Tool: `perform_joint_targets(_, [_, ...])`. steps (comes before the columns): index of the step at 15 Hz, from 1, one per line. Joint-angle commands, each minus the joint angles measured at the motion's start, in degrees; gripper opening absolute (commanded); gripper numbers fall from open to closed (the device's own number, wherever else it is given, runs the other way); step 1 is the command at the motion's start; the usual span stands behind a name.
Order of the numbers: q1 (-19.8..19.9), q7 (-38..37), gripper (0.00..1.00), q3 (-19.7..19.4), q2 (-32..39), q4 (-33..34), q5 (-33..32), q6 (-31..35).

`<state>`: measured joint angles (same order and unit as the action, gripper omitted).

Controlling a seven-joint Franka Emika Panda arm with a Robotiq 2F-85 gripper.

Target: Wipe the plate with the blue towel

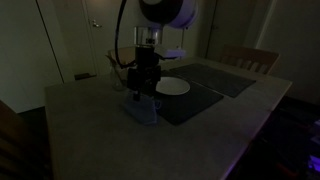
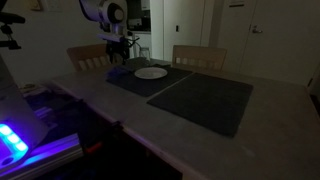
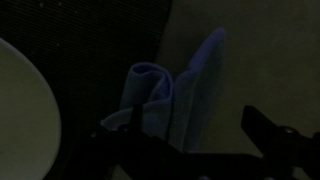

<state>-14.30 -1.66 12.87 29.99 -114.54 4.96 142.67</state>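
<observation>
The scene is very dark. A crumpled blue towel (image 3: 165,95) lies half on a dark placemat (image 3: 100,40) and half on the table. It also shows in both exterior views (image 1: 143,108) (image 2: 117,72). A white plate (image 1: 172,87) (image 2: 150,72) sits on the placemat beside it, and its rim shows at the left of the wrist view (image 3: 20,110). My gripper (image 3: 193,108) (image 1: 143,85) (image 2: 118,57) hangs just above the towel, open. Its fingers are spread, one over the towel's folds and one over bare table.
A second dark placemat (image 1: 232,78) (image 2: 205,100) lies further along the table. Wooden chairs (image 1: 250,58) (image 2: 198,55) stand at the table's edge. A closed door (image 1: 100,30) is behind. Blue-lit equipment (image 2: 15,140) sits low near the table.
</observation>
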Motion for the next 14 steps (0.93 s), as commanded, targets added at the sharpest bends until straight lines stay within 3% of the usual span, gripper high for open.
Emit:
perform_joint_targets(1, [-2.3,-3.2,1.0,-2.0,2.2,-0.5,-2.4,3.4])
perform_joint_targets(2, [-2.9,-4.0,1.0,-2.6,2.4,-0.5,-3.4,4.0])
perform_joint_targets(3, [-3.0,-4.1,0.75,-2.7,2.6,-0.5,-3.8,4.5])
perform_joint_targets(4, [-3.3,-4.6,0.74,-3.1,2.6,-0.4,-4.4,4.8])
perform_joint_targets(9, [-2.9,-3.9,0.38,-4.1,1.2,0.2,-6.5,4.3])
perform_joint_targets(14, [-1.0,-1.6,0.02,-5.2,-0.8,2.4,-8.0,-4.0])
